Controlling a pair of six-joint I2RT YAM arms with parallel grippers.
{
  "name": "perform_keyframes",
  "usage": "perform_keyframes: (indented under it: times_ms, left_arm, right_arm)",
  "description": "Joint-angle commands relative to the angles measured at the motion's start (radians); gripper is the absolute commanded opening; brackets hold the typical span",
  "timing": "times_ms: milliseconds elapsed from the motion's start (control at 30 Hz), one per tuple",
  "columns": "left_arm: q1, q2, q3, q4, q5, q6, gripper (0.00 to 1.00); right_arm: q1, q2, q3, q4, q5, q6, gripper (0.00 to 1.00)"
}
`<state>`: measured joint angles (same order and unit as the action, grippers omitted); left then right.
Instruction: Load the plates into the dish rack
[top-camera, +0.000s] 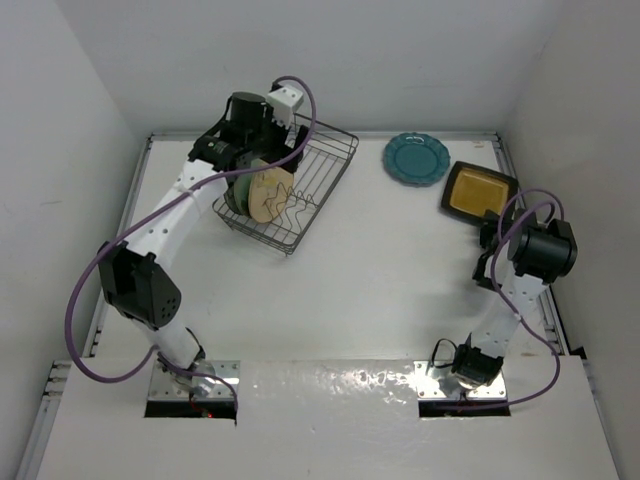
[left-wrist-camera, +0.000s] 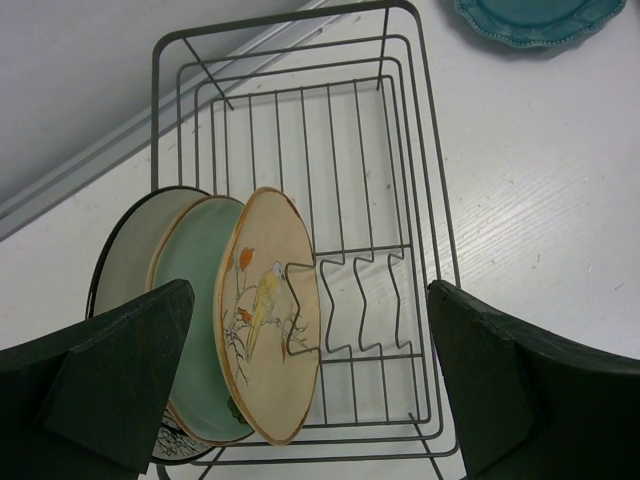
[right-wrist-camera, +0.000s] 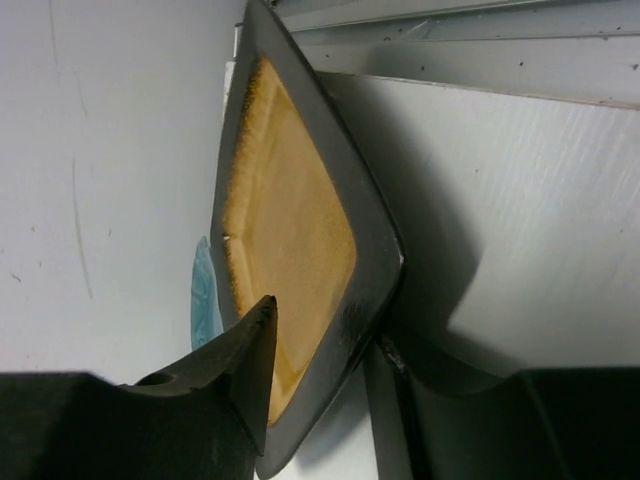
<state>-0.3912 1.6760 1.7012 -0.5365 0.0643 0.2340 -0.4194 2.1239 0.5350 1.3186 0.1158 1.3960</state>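
Plates (left-wrist-camera: 265, 320) stand upright in the dish rack (left-wrist-camera: 340, 160) beneath the spread left claw (left-wrist-camera: 310, 300). Right claw (right-wrist-camera: 325, 330) straddles the amber plate (right-wrist-camera: 290, 230); pinching or not, unclear

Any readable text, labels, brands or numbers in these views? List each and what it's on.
None: no words, labels, brand marks or numbers can be read in any view.
The cream floral plate carries only a painted bird and twigs, no lettering.
The square amber plate, scalloped teal plate and dish rack show no markings.
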Motion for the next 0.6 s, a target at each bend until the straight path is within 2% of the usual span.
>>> perform_keyframes:
  times_ms: [0,33,67,167,367,500,567]
  left_arm:
    - [-0.001,-0.001,0.052,0.007,-0.001,-0.007,1.00]
    - [-0.003,-0.002,0.054,0.006,-0.010,-0.005,1.00]
    - [-0.008,-0.001,0.054,0.006,-0.017,-0.001,1.00]
    - [-0.011,-0.002,0.052,0.006,-0.027,0.002,1.00]
    - [-0.026,-0.015,0.049,0.009,-0.029,0.005,1.00]
    - [-0.040,-0.042,0.037,0.023,-0.035,0.007,1.00]
    - [-0.049,-0.064,0.029,0.029,-0.037,0.007,1.00]
  right_arm:
    - [-0.009,0.054,0.011,-0.167,-0.002,-0.025,0.39]
    - [-0.012,0.056,0.014,-0.185,-0.002,-0.035,0.34]
    - [-0.016,0.054,0.017,-0.194,-0.004,-0.037,0.21]
    - [-0.031,0.065,-0.003,-0.188,-0.013,-0.016,0.00]
    - [-0.068,0.033,-0.113,-0.131,-0.059,0.043,0.00]
    - [-0.068,-0.080,-0.190,-0.214,-0.110,0.017,0.00]
    - [-0.068,-0.113,-0.272,-0.197,-0.108,0.044,0.00]
